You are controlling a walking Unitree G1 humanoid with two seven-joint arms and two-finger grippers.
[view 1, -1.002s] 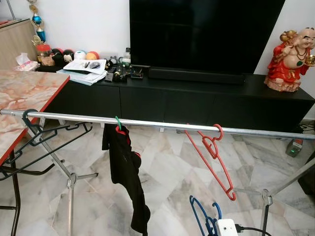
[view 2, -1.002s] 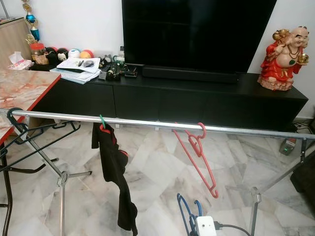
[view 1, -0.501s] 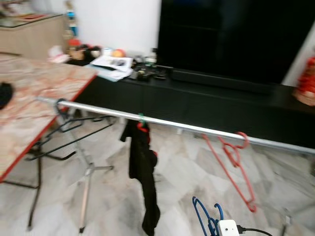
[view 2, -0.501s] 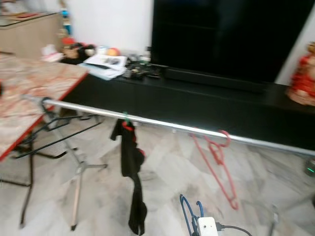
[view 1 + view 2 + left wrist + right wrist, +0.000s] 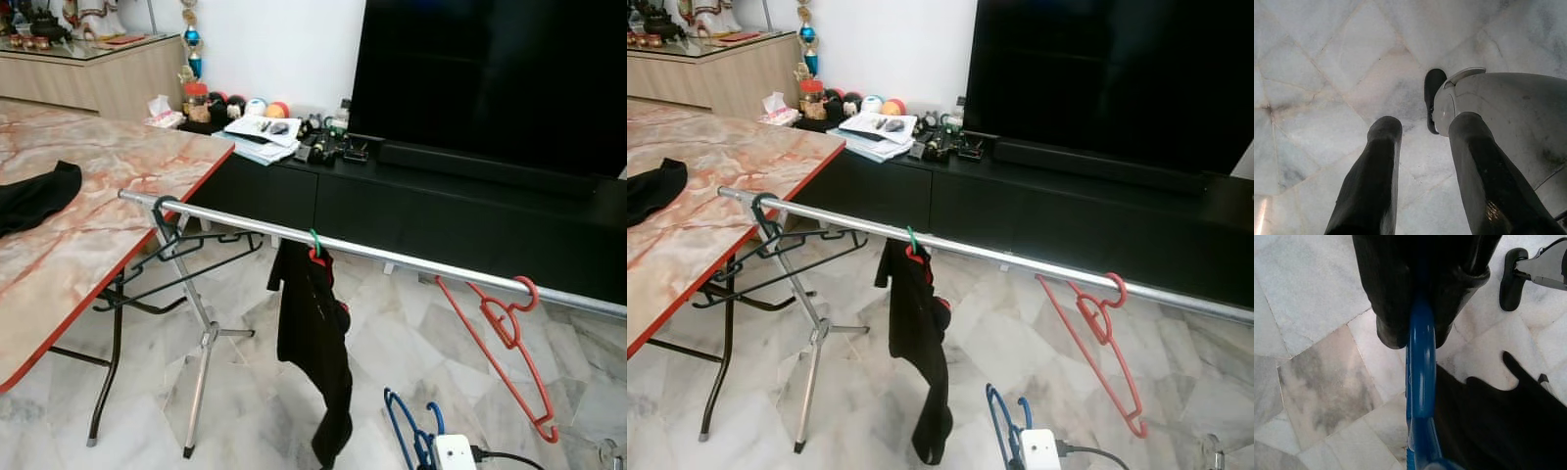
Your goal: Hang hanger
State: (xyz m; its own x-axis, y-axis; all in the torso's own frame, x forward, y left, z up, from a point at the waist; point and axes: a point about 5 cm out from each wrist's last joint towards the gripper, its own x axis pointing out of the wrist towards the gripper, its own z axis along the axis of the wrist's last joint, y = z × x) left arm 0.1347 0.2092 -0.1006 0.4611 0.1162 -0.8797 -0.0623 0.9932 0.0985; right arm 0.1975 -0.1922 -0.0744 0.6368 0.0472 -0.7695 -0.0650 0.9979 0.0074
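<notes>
A metal rail (image 5: 392, 257) on tripod stands crosses the room in front of me. On it hang a black hanger (image 5: 186, 250) at the left end, a green-hooked hanger carrying a black garment (image 5: 313, 343) in the middle, and a bare red hanger (image 5: 505, 333) to the right. A blue hanger (image 5: 402, 431) pokes up at the bottom of the eye views, below the rail. My right gripper (image 5: 1422, 328) is shut on the blue hanger (image 5: 1421, 382) over the marble floor. My left gripper (image 5: 1425, 129) points down at the floor, open and holding nothing.
A marble-topped table (image 5: 88, 225) with a red edge stands at the left, and a black cloth (image 5: 34, 196) lies on it. Behind the rail run a long black TV cabinet (image 5: 441, 206) and a large dark screen (image 5: 490, 78). A tripod leg (image 5: 201, 382) stands near the table.
The camera has swung to the left, so the rail and hangers sit further right in the picture. More of the table and the black cloth has come into view. Nothing on the rail has moved.
</notes>
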